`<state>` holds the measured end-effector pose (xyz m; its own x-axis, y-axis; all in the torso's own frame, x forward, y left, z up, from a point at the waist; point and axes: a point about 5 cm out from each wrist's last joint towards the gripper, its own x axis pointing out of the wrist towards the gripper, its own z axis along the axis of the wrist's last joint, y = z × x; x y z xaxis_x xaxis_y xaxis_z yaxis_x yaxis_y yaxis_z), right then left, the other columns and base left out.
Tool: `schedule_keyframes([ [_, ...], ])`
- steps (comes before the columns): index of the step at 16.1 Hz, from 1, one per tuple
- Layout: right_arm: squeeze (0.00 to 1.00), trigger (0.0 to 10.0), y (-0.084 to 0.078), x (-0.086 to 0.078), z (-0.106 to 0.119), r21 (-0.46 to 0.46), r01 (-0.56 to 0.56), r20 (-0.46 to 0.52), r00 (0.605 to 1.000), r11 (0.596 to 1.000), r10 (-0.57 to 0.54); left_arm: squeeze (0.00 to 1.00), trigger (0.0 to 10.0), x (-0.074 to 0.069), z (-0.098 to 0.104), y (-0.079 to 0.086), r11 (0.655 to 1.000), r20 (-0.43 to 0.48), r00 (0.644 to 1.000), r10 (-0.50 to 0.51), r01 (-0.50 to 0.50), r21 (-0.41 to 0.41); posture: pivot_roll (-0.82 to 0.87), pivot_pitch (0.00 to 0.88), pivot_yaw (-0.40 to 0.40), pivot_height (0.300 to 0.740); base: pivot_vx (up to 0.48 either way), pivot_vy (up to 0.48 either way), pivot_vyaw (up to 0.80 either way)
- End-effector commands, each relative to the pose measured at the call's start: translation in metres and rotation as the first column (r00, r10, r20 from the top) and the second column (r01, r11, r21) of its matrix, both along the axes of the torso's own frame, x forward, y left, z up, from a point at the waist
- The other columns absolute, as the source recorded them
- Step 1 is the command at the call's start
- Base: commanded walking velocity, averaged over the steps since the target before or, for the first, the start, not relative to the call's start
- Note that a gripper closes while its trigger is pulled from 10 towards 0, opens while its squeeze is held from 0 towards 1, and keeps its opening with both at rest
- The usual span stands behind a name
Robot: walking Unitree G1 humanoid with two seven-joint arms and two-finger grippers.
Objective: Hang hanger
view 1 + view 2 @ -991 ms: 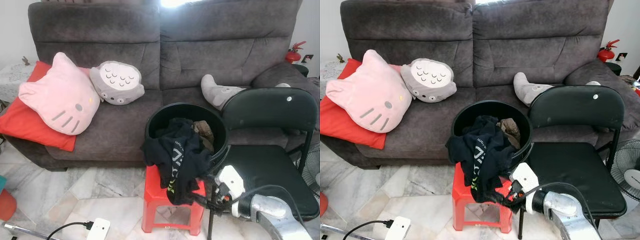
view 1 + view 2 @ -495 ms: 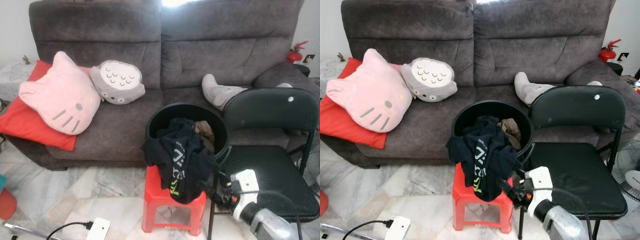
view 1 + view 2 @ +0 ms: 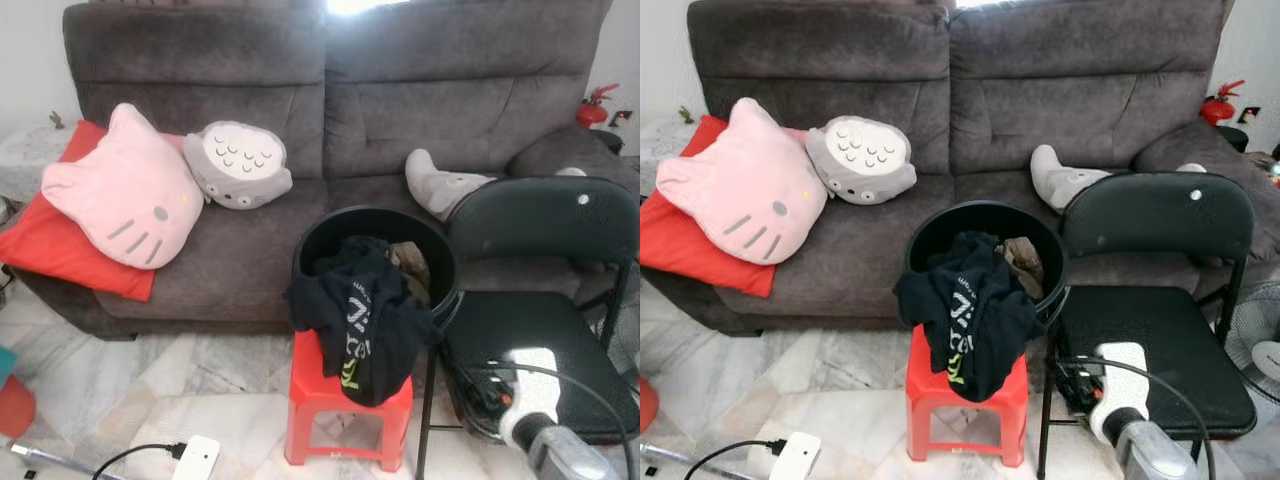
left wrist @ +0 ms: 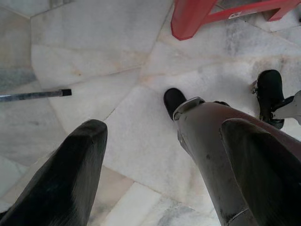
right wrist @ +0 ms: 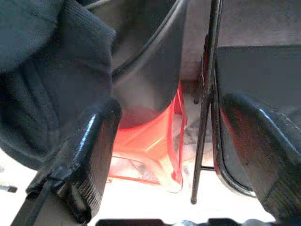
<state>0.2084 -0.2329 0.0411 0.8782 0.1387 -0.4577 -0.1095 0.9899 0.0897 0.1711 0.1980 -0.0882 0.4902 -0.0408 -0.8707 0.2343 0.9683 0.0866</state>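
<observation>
A black garment with pale lettering (image 3: 365,320) hangs over the front rim of a round black basket (image 3: 320,235). More clothes lie inside the basket. It stands on a red plastic stool (image 3: 320,395). My right gripper (image 3: 1072,385) is low at the front left corner of a black folding chair (image 3: 540,225), just right of the stool and apart from the garment. In the right wrist view the right gripper (image 5: 171,117) is open, and the basket wall, stool and chair leg (image 5: 207,99) lie between its fingers. My left gripper (image 4: 160,141) hangs open over the marble floor.
A dark grey sofa (image 3: 400,90) fills the back, with a pink cat cushion (image 3: 125,195), a red cushion (image 3: 60,250), a grey owl plush (image 3: 240,165) and another grey plush (image 3: 445,185). A white part of my left arm shows at lower left. A fan (image 3: 1265,345) stands at far right.
My right arm has drawn away from the garment's lower hem, moving right and down to the chair's front corner. The garment now hangs free. The view has shifted slightly.
</observation>
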Motion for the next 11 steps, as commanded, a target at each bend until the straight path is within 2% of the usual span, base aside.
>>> schedule_keyframes([
  [1,0.0,10.0,0.0,0.002,0.002,-0.013,-0.019,0.01,1.0,1.0,0.019,0.0,10.0,0.0,0.001,0.003,1.0,0.003,1.0,-0.001,0.0,0.013,-0.08,0.0,0.036,0.74,0.0,0.0,0.0],
  [4,0.0,10.0,-0.012,0.004,-0.01,-0.055,0.035,-0.017,0.999,0.998,-0.036,0.0,10.0,0.0,0.001,0.003,1.0,0.006,1.0,0.006,-0.006,0.015,-0.08,0.0,0.036,0.74,0.0,0.0,0.0],
  [6,0.0,10.0,-0.009,0.006,-0.014,-0.05,0.028,-0.02,0.999,0.998,-0.029,0.0,10.0,0.0,0.001,0.004,1.0,0.005,1.0,0.006,-0.006,0.014,-0.08,0.0,0.039,0.74,0.0,0.0,0.0],
  [8,0.0,10.0,0.0,0.016,-0.019,-0.007,0.001,0.016,1.0,1.0,-0.001,0.0,10.0,0.0,0.001,0.004,1.0,0.006,1.0,0.007,-0.007,0.013,-0.08,0.0,0.042,0.74,0.0,0.0,0.0],
  [11,0.0,10.0,0.014,0.023,-0.021,0.06,-0.19,0.046,0.981,0.98,0.187,0.0,10.0,0.0,0.0,0.004,1.0,0.01,1.0,0.012,-0.013,0.014,-0.07,0.0,0.042,0.74,0.0,0.0,0.0],
])
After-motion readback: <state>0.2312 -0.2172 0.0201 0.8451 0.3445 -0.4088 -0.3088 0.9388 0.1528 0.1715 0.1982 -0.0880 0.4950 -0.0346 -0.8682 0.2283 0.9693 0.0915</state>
